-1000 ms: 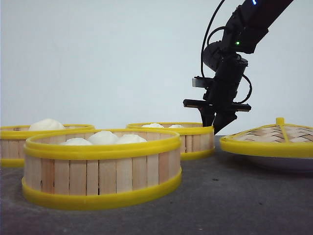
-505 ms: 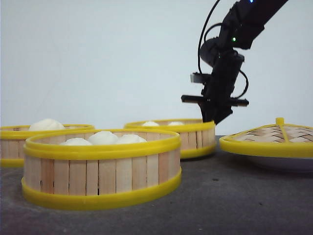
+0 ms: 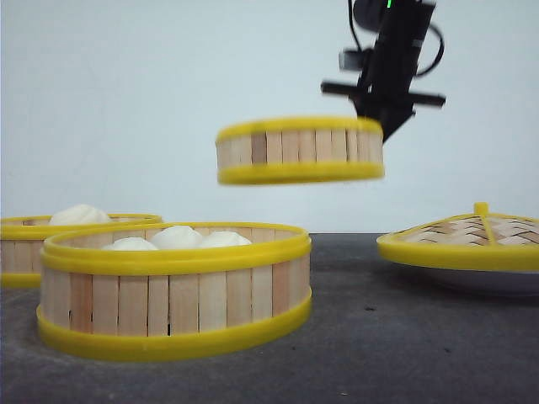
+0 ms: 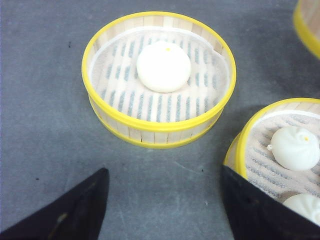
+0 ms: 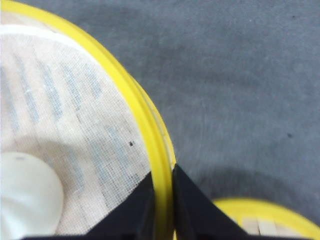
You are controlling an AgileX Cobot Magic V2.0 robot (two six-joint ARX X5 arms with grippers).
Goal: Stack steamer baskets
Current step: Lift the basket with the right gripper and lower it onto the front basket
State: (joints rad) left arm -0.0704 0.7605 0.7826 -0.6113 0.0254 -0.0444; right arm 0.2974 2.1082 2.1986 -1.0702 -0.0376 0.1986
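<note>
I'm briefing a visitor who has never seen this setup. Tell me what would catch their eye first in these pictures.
First, a steamer basket hanging in mid-air above the table, held by its rim in the right gripper, whose fingers pinch the yellow wall. Below it at the front stands a second basket holding white buns, with a third basket at the far left holding a single bun. To the right, a woven domed lid rests on a white plate.

The front basket (image 3: 175, 289) stands on the table (image 3: 379, 337), with buns (image 3: 177, 237) in it. Behind it to the left, partly hidden, stands another basket (image 3: 50, 248) with one bun (image 3: 80, 214) in it. Above the front basket and to its right, a third basket (image 3: 299, 150) hangs in the air, held at its right rim by the right gripper (image 3: 383, 114). Well to the right of the front basket, the lid (image 3: 463, 237) lies on a plate (image 3: 493, 282).
</note>
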